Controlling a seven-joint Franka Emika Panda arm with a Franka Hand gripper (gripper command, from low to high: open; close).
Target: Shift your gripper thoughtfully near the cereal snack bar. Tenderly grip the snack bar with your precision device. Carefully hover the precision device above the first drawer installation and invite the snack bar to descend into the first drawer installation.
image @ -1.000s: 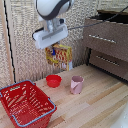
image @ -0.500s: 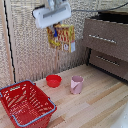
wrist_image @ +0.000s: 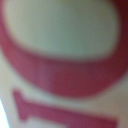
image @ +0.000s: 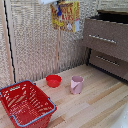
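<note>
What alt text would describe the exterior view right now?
A yellow snack bar hangs high at the top of the frame, beside the open top drawer of a dark brown cabinet; the pincer holding it is almost out of frame. Below, a red bowl, pink cup and red basket sit on a wooden table.

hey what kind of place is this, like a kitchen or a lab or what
Probably a mock home room set up for robot tests, not a real kitchen. A dark wooden cabinet with drawers stands on a bare wood table, where a red basket, bowl and pink cup sit like props.
</note>
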